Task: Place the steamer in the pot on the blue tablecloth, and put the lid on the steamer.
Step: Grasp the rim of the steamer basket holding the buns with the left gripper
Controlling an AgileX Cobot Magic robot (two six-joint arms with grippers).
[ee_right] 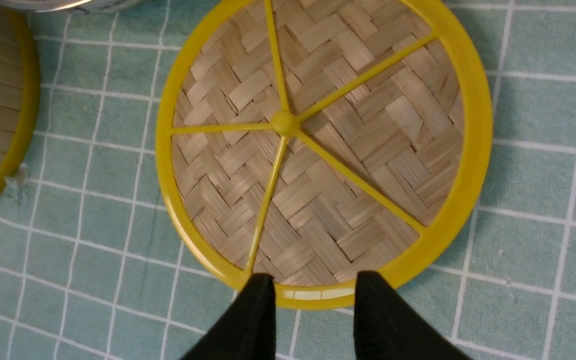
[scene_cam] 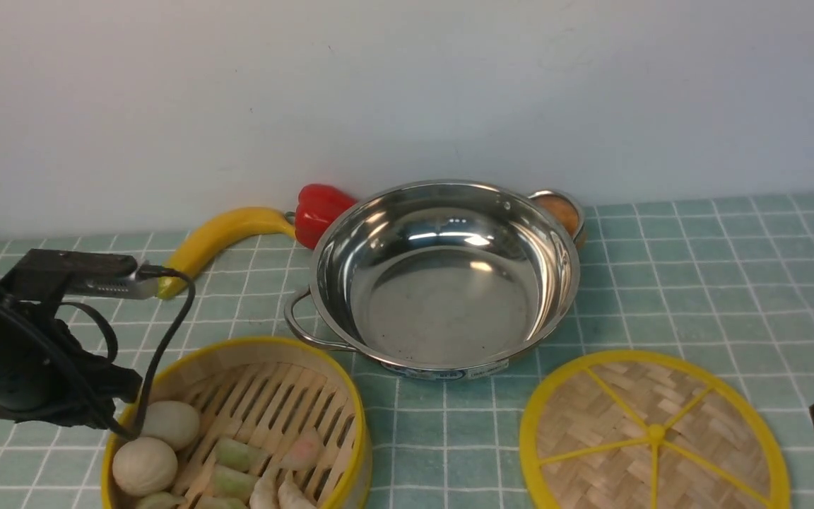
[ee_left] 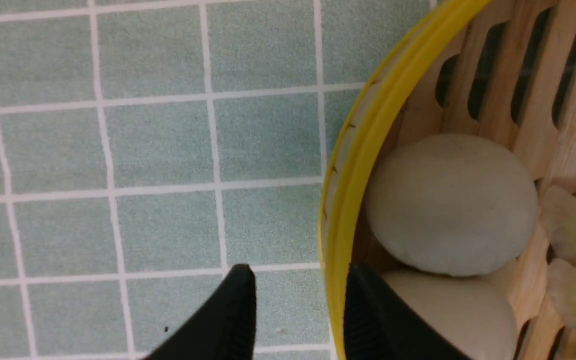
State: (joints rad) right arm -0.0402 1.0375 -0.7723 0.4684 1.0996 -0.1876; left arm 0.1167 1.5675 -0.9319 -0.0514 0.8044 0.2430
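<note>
The steamer (scene_cam: 237,424), a bamboo basket with a yellow rim holding white buns (ee_left: 450,205) and dumplings, stands on the blue tablecloth (scene_cam: 697,283) at the front left. My left gripper (ee_left: 299,270) is open astride its rim (ee_left: 363,150), one finger inside and one outside, the outer one apart from the wall. The shiny empty pot (scene_cam: 442,276) sits behind, in the middle. At the front right the woven lid (scene_cam: 654,431) lies flat. My right gripper (ee_right: 314,276) hangs open over the lid's (ee_right: 318,140) edge, holding nothing.
A banana (scene_cam: 227,233) and a red pepper (scene_cam: 319,208) lie behind the pot's left side, by the white wall. Something orange stands behind its right handle. The left arm's wrist and cable (scene_cam: 18,353) hang over the steamer's left side.
</note>
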